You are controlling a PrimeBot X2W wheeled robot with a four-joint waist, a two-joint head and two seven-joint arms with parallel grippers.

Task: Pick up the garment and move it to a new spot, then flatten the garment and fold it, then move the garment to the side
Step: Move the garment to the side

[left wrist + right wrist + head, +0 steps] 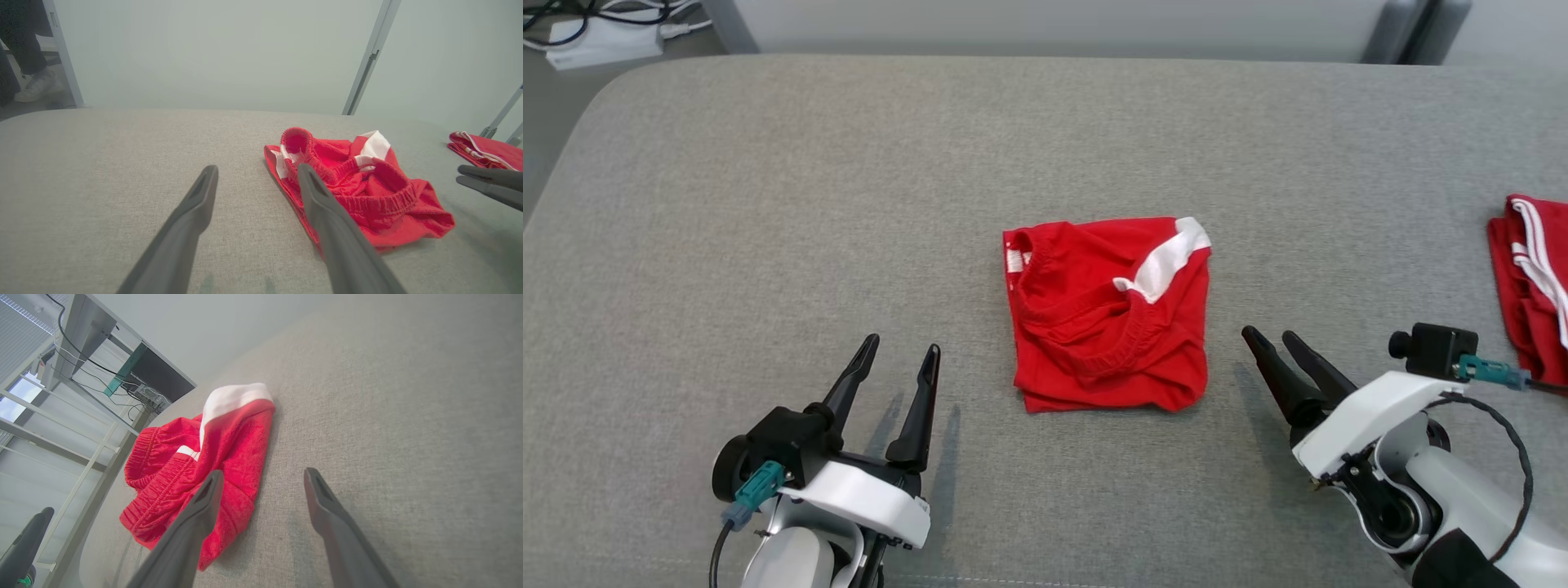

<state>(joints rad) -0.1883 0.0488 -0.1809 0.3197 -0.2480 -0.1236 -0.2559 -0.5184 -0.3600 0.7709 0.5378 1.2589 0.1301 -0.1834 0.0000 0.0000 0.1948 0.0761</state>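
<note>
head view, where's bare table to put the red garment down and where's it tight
Widest bare stretch: the grey table left of the red garment, beyond the left gripper. The far strip is bare too. Crowded on the right: the right gripper sits beside the garment and a second red garment lies at the edge.

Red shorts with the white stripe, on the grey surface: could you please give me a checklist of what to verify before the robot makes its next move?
1. The left gripper is open and empty: ok.
2. The right gripper is open and empty: ok.
3. The red fabric shorts with a white stripe lie between the grippers, touching neither: ok.
4. The shorts lie flat: not ok; the elastic waistband is bunched on top.
5. The second red garment with white stripes, at the right edge, lies apart from the shorts: ok.
6. The grey fabric surface has bare room beside the shorts for a new spot: ok.
</note>
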